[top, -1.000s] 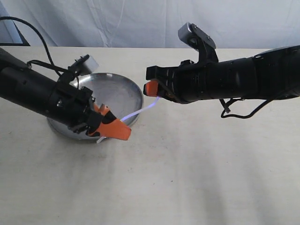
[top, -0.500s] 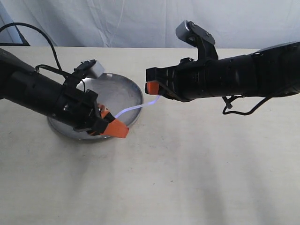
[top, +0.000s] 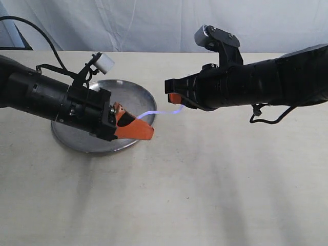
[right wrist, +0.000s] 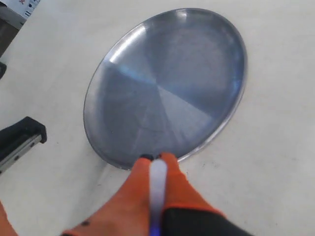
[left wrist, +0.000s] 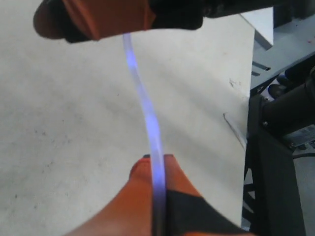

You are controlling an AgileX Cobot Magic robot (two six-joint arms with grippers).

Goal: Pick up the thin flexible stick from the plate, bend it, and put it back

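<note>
The thin flexible stick (top: 161, 111) glows bluish white and hangs in the air in an S-curve between my two grippers, just right of the plate (top: 77, 141). My left gripper (top: 146, 130) is shut on one end of the stick (left wrist: 147, 113), above the plate's right rim. My right gripper (top: 174, 98) is shut on the other end. In the left wrist view the stick runs from my orange fingertips (left wrist: 140, 169) up to the right gripper (left wrist: 98, 19). The right wrist view shows the stick's end (right wrist: 157, 189) pinched between orange fingers, with the empty silver plate (right wrist: 167, 83) below.
The beige table (top: 205, 195) spreads to the front and right of the plate. A white cloth backdrop (top: 154, 20) hangs behind the table. A black stand and a table edge (left wrist: 275, 147) show in the left wrist view.
The left gripper has moved right and slightly up, toward the right gripper. The right gripper has shifted a little right. The stick between them has shortened in span and curves more.
</note>
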